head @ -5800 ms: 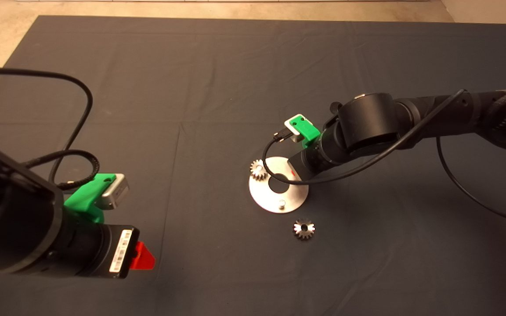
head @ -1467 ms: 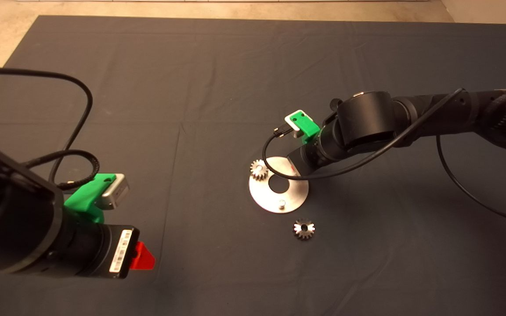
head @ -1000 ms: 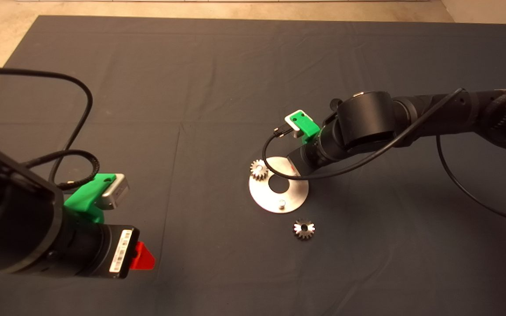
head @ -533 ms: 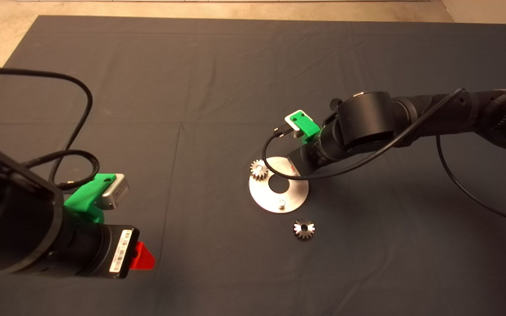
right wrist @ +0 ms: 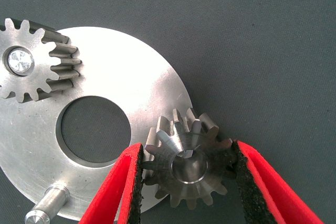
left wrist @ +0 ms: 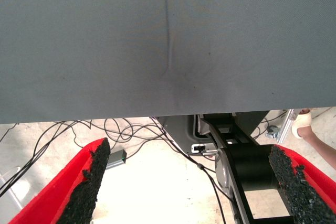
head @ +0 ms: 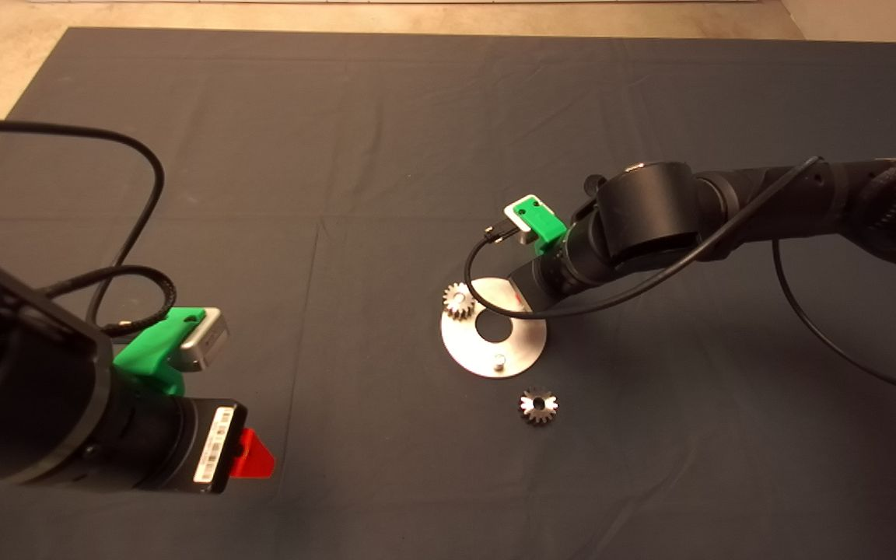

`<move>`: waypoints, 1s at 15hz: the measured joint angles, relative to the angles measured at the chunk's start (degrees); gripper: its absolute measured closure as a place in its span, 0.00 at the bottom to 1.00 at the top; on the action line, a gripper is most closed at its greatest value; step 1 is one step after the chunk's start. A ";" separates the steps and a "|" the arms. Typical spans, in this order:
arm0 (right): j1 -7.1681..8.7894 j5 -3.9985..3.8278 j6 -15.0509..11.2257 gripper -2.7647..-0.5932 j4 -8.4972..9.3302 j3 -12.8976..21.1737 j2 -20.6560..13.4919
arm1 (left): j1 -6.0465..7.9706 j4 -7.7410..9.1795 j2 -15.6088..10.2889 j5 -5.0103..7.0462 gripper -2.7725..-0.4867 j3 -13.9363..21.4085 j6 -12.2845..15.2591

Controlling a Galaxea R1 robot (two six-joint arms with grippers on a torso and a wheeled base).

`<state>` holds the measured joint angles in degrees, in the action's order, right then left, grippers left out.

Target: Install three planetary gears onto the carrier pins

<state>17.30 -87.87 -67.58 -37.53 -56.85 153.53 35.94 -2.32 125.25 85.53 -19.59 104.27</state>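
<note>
No text, brand, number or sign can be read anywhere. The only printed thing is a white sticker (head: 210, 446) on the left arm's wrist near the mat's near left corner; it bears barcode-like marks and tiny print that is too small to make out.

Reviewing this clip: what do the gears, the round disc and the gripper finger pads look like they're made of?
The gears, like the gripped one, look like machined steel: bright grey with glinting teeth. The disc seems brushed metal, perhaps aluminium or steel, with a matte silver sheen. The right gripper has finger pads that look like coarse black foam or rubber on red plastic.
</note>
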 joint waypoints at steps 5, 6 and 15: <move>0.01 0.00 -0.02 0.78 0.00 0.02 -0.01 | 0.00 0.00 0.00 0.00 0.26 0.00 0.00; 0.01 0.00 -0.02 0.78 0.00 0.02 0.00 | 0.00 0.00 0.00 0.00 0.26 0.00 0.00; 0.01 0.02 -0.94 0.78 0.02 0.35 0.30 | 0.00 0.00 0.02 0.00 0.26 0.00 0.00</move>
<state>17.31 -87.85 -68.52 -37.52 -56.50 153.83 35.94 -2.32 125.27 85.53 -19.59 104.27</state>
